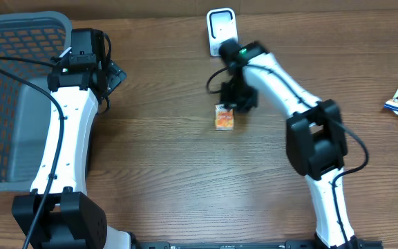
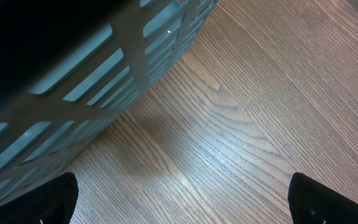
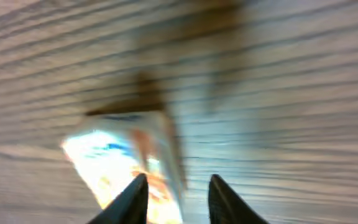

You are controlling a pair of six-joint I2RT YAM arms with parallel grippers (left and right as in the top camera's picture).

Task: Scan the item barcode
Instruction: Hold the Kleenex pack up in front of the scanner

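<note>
**Right gripper low over the packet; hold unconfirmed**

Right gripper [image 3: 176, 200] is seen with its jaws narrowly parted, the two fingertips close together at the lower edge of the wrist view. Whether anything is clamped cannot be told: the view is heavily blurred. The small orange packet [image 1: 224, 117] is noted directly beneath the gripper on the table [image 1: 150, 159], lying mostly to the left of the left fingertip, with only its right edge reaching into the gap.

Risks judged from this:
- Off-centre contact. If the jaws are closed here, only a corner may be pinched, and the packet could be twisted or flicked away.
- A light packet may be tipped or pushed along the wood by the left fingertip rather than gripped.
- Barcode face not identified; it may be turned away from the white scanner [image 1: 221, 31], which stands just beyond the gripper, so a failed read is possible.
- A weak pinch could let the packet drop on the short carry to the scanner.

Left gripper [image 2: 179, 202] is held fully spread and empty beside the basket [image 2: 129, 56], well apart from the work.
</note>
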